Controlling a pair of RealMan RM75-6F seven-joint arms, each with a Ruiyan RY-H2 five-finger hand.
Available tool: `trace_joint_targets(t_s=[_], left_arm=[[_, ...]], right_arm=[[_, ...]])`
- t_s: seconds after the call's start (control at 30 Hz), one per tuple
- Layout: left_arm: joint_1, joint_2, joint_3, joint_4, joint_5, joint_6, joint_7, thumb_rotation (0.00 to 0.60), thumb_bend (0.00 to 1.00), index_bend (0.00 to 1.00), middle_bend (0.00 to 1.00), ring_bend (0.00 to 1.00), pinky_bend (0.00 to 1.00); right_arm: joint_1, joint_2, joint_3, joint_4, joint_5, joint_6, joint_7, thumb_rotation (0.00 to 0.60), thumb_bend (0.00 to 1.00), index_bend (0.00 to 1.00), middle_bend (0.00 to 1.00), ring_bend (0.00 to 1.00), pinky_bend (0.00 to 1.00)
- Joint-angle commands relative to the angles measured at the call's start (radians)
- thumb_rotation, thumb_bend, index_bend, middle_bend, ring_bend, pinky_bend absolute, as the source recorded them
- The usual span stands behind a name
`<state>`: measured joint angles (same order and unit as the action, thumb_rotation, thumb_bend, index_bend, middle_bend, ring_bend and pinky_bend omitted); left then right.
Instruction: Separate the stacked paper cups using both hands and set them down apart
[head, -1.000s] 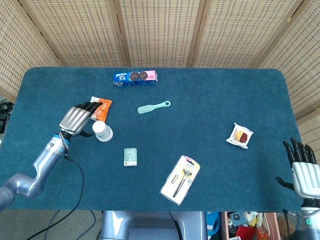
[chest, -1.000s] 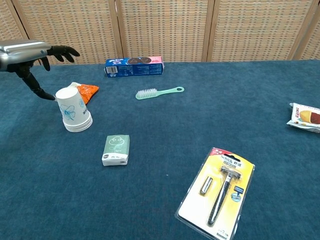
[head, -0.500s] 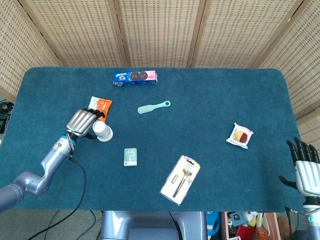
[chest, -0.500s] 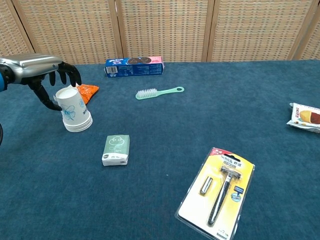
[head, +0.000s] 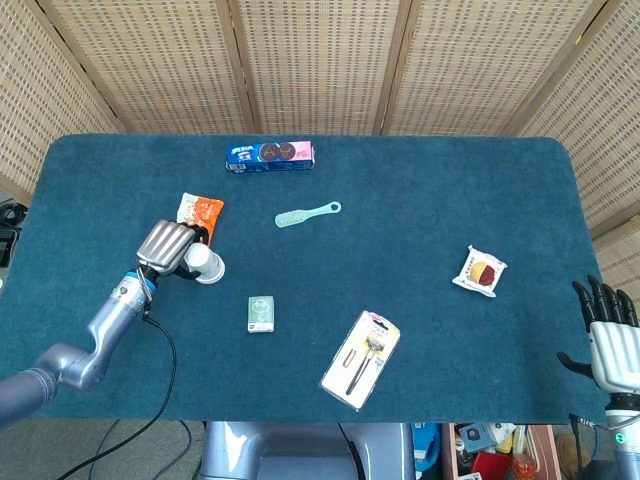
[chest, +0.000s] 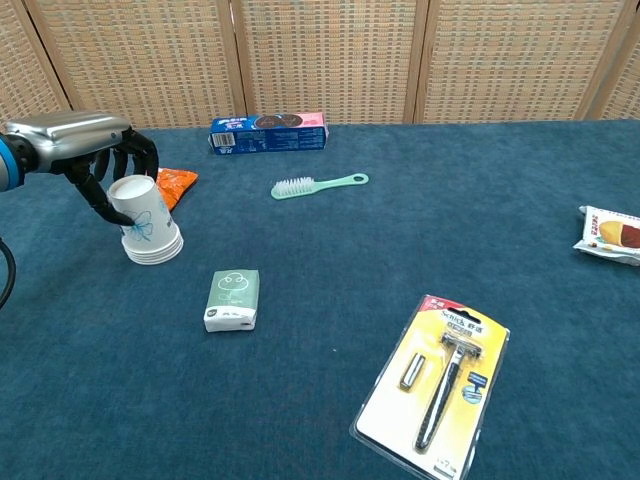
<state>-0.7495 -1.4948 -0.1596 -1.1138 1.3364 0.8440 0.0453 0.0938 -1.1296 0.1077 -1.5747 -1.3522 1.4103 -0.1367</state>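
Stacked paper cups (chest: 147, 223): white with a blue print, upside down, several rims nested at the bottom, stack tilted a bit toward the left hand. They sit on the blue surface (chest: 400, 230), left side, just in front of the orange snack packet (chest: 175, 182) and behind-left of the green tissue pack (chest: 232, 297).

Left hand (chest: 85, 140): over the top of the stack, silver back facing up, black fingers (chest: 138, 152) curled down around the upper cup; thumb on the near-left side, the rest wrapping the far side. Reads as gripping the top of the stack. Cup base is on the surface, not lifted. In head view the hand (head: 166, 245) covers the left part of the cups (head: 206, 263).

Right hand (head: 608, 342): at the bottom right corner of head view, off the surface edge, palm side away, fingers straight and spread, nothing in them. Well apart from the cups.
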Motion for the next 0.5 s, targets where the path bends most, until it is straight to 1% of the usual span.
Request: trace_joint_targets(t_s=[0.03, 0.13, 0.27, 0.33, 0.4, 0.43, 0.5], left_arm=[[0.011, 0.016, -0.01, -0.022, 0.0, 0.03, -0.039, 0.6, 0.12, 0.54, 0.55, 0.49, 0.52], [0.03, 0.034, -0.035, -0.063, -0.001, 0.077, -0.136, 0.6, 0.12, 0.54, 0.55, 0.49, 0.52], [0.068, 0.074, -0.086, -0.159, -0.001, 0.14, -0.408, 0.6, 0.12, 0.54, 0.55, 0.49, 0.52], [0.083, 0.082, -0.105, -0.193, -0.001, 0.162, -0.529, 0.6, 0.12, 0.55, 0.55, 0.49, 0.52], [0.091, 0.085, -0.119, -0.225, -0.001, 0.162, -0.66, 0.6, 0.12, 0.55, 0.56, 0.49, 0.52], [0.089, 0.083, -0.132, -0.258, -0.016, 0.137, -0.762, 0.6, 0.12, 0.55, 0.56, 0.49, 0.52], [0.077, 0.084, -0.143, -0.279, -0.02, 0.096, -0.867, 0.6, 0.12, 0.55, 0.56, 0.49, 0.52]], right_arm=[[0.0, -0.001, -0.001, 0.0, 0.0, -0.001, -0.001, 0.6, 0.0, 0.0, 0.0, 0.0, 0.0], [0.001, -0.001, -0.002, 0.0, -0.002, -0.001, -0.002, 0.6, 0.0, 0.0, 0.0, 0.0, 0.0], [0.005, -0.009, 0.0, 0.008, -0.029, 0.014, 0.02, 0.6, 0.0, 0.0, 0.0, 0.0, 0.0], [0.014, -0.012, -0.002, 0.027, -0.063, 0.021, 0.041, 0.6, 0.0, 0.0, 0.0, 0.0, 0.0], [0.029, -0.017, -0.003, 0.066, -0.119, 0.037, 0.075, 0.6, 0.0, 0.0, 0.0, 0.0, 0.0], [0.046, -0.021, -0.001, 0.099, -0.174, 0.059, 0.101, 0.6, 0.0, 0.0, 0.0, 0.0, 0.0], [0.067, -0.03, -0.002, 0.158, -0.241, 0.087, 0.157, 0.6, 0.0, 0.02, 0.0, 0.0, 0.0]])
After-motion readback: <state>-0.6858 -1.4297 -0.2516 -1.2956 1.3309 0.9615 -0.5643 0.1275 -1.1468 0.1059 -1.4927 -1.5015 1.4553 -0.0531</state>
